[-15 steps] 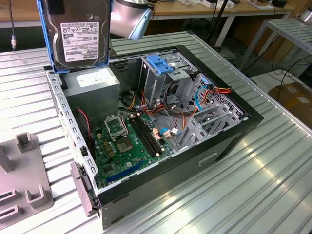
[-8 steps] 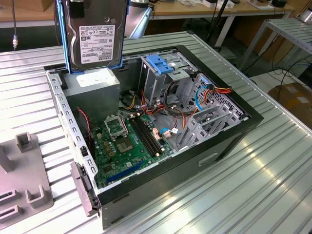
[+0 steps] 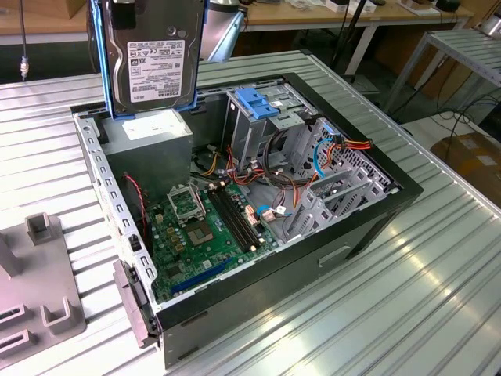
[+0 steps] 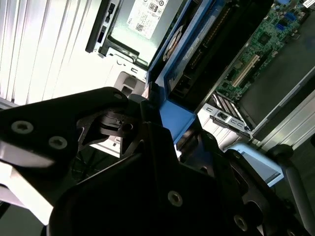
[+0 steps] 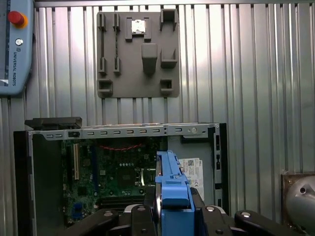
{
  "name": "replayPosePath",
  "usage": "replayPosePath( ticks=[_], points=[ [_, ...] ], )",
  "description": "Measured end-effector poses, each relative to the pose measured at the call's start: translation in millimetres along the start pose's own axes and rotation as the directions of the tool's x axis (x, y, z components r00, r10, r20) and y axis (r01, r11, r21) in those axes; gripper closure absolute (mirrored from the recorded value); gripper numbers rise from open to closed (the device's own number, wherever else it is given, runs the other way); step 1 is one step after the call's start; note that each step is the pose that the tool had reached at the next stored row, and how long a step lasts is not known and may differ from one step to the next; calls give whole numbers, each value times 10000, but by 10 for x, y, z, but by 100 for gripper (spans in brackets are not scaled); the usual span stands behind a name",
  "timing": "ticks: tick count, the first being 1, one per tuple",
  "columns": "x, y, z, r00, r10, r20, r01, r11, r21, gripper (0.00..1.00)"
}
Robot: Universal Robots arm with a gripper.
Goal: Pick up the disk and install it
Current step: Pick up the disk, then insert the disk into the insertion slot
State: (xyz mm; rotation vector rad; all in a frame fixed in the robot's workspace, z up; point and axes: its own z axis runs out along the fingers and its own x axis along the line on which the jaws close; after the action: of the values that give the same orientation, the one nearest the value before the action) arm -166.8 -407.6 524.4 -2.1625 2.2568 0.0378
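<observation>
Disk [image 3: 153, 55] in tool [image 5: 174, 199] above power supply [image 3: 149, 145]

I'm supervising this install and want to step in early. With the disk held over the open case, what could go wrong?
1. The tool grips the disk by its blue bracket end; a slip would likely drop it onto the power supply or motherboard.
2. Loose cables crowd the bay; they may snag the disk going in.
</observation>
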Motion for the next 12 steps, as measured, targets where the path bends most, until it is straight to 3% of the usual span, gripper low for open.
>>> replayPosePath(
  ticks=[5,12],
  points=[
    [8,-6,0,10000,-1,0,1,10000,0,63],
    [93,-21,2,10000,0,0,0,10000,0,63]
  ],
)
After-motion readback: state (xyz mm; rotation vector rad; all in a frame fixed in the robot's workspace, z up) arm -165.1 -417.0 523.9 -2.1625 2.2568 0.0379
